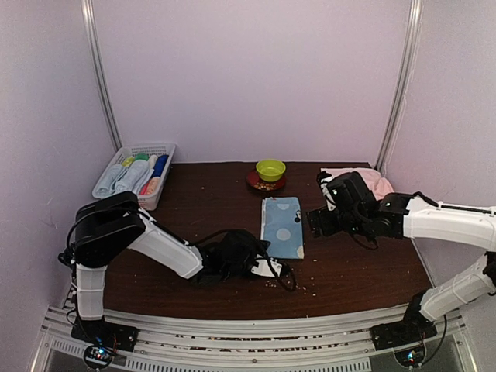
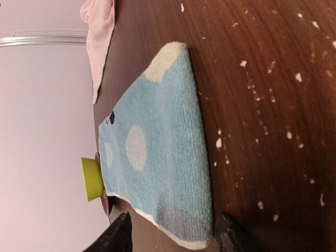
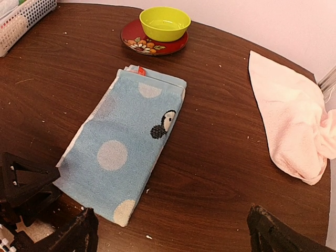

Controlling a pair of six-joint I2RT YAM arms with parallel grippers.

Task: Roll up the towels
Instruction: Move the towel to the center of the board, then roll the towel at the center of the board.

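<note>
The light blue towel [image 1: 282,226] with white dots lies folded flat in a long strip on the brown table [image 1: 194,209]. It also shows in the left wrist view [image 2: 157,152] and the right wrist view [image 3: 123,152]. The pale pink towel [image 1: 373,180] lies crumpled at the back right, also seen in the right wrist view [image 3: 291,121] and the left wrist view [image 2: 98,31]. My left gripper [image 1: 267,266] is open, low at the blue towel's near end, its jaws standing either side of that end [image 2: 173,239]. My right gripper [image 1: 316,221] is open and empty, above the table right of the blue towel [image 3: 173,236].
A white mesh basket [image 1: 159,147] holding rolled cloths stands at the back left. A green bowl [image 1: 270,169] sits on a red plate [image 1: 254,183] behind the blue towel. Pale crumbs are scattered over the near table. Walls close in on the sides and back.
</note>
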